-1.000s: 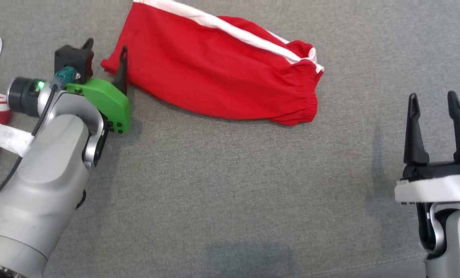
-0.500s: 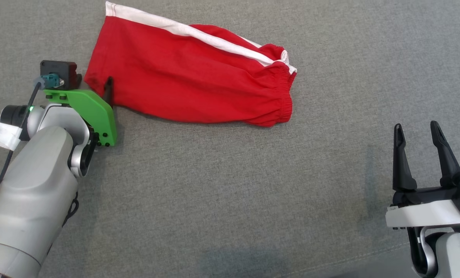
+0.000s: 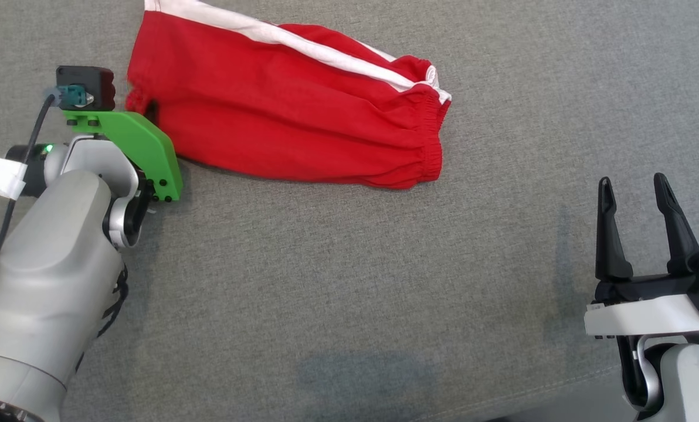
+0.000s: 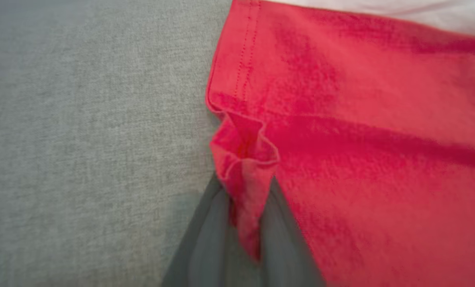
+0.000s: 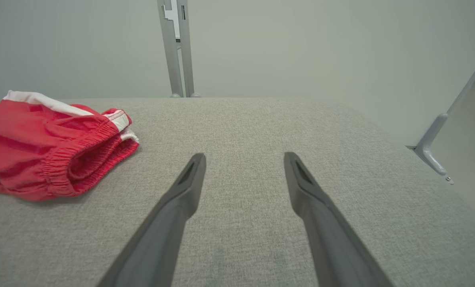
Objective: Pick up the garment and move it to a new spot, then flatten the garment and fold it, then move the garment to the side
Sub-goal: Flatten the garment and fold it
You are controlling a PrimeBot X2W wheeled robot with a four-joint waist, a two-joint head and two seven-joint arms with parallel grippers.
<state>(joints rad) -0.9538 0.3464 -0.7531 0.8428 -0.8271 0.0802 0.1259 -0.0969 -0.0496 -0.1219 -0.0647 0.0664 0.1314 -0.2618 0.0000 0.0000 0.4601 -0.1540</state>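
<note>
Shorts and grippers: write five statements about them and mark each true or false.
1. The left gripper is shut on a bunched corner of the shorts. True.
2. The right gripper grips the waistband. False: it is open and apart from the shorts, above the grey surface.
3. A white stripe runs along one edge of the shorts. True.
4. The shorts hang in the air. False: they lie on the grey surface.
5. The shorts' elastic waistband lies at the end away from the left gripper. True.
</note>
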